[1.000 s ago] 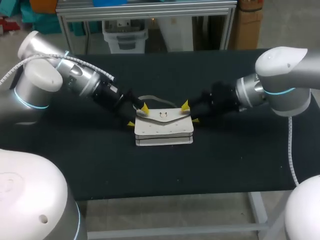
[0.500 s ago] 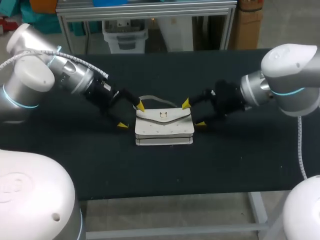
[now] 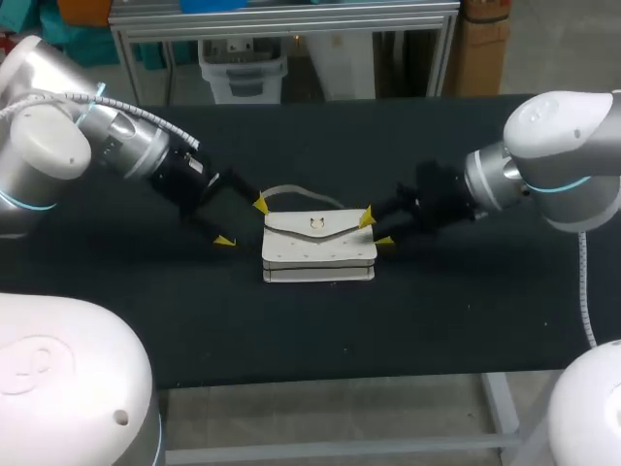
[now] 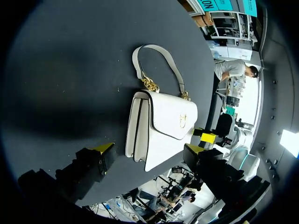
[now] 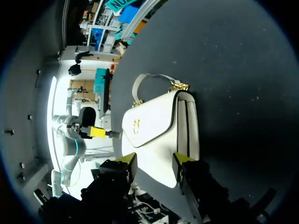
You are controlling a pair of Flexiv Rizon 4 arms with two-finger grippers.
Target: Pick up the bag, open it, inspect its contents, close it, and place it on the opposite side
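A white flap bag (image 3: 318,248) with a gold clasp lies flat in the middle of the black table, its handle (image 3: 291,191) lying behind it. My left gripper (image 3: 243,222) stands wide open just left of the bag, not touching it. In the left wrist view the bag (image 4: 163,126) lies ahead of my left gripper (image 4: 150,149), its flap shut. My right gripper (image 3: 375,229) is at the bag's right end, open about halfway. One tip is by the far right corner, the other over the table. In the right wrist view the bag's end (image 5: 159,130) shows between my right gripper's (image 5: 154,160) fingers.
The black tabletop (image 3: 456,311) stretches away on both sides of the bag. Its front edge (image 3: 320,374) runs near the bottom of the head view. My two arms come in low from either side.
My left gripper opened wide and drew back to the left, off the bag. My right gripper spread wide, then narrowed at the bag's right end. The bag has not moved.
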